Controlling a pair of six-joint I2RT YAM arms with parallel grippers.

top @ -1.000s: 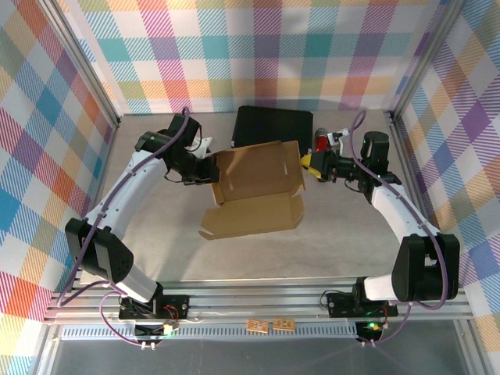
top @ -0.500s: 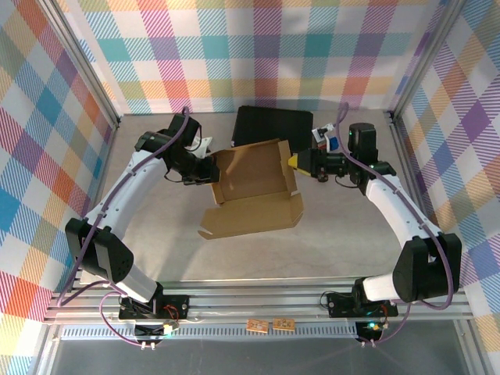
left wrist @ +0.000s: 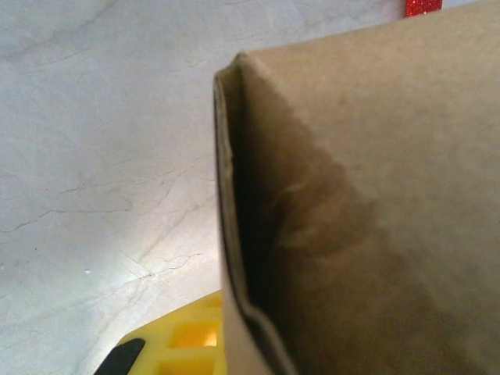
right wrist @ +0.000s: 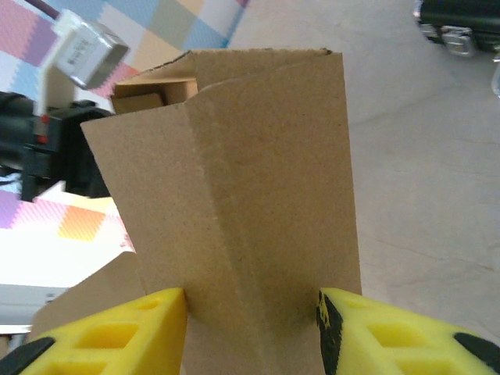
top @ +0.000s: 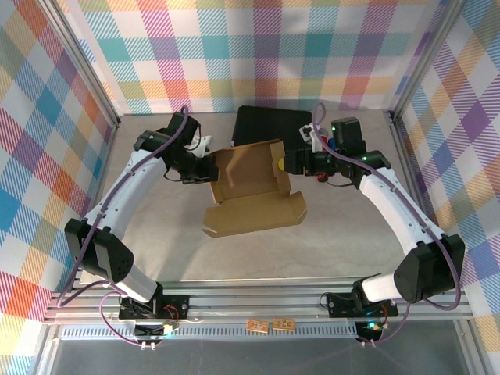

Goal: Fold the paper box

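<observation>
The box is held in the air over about the middle of the tabletop, a little toward the far edge, just in front of a black case. Its wide front panel is open, reaching toward the near edge.

The change is on the right side. A second ago the right flap splayed outward, and the right gripper hung beyond it, nearer the right edge of the tabletop. Now that arm has swung in toward the middle and the flap stands upright, so from above the box looks narrower on that side. The jaws have also widened. In the right wrist view they stand apart with the creased flap between the yellow fingers, though I cannot tell whether they pinch it or only steady it.

The left gripper has not moved. Its jaws are together on the left wall, bracing the box against the push from the other side.

I judge that the right wall is now raised but not locked. With the jaws loosening, the flap may spring back out unless it is tucked in. The front panel is not yet folded over, so the task looks roughly half done
</observation>
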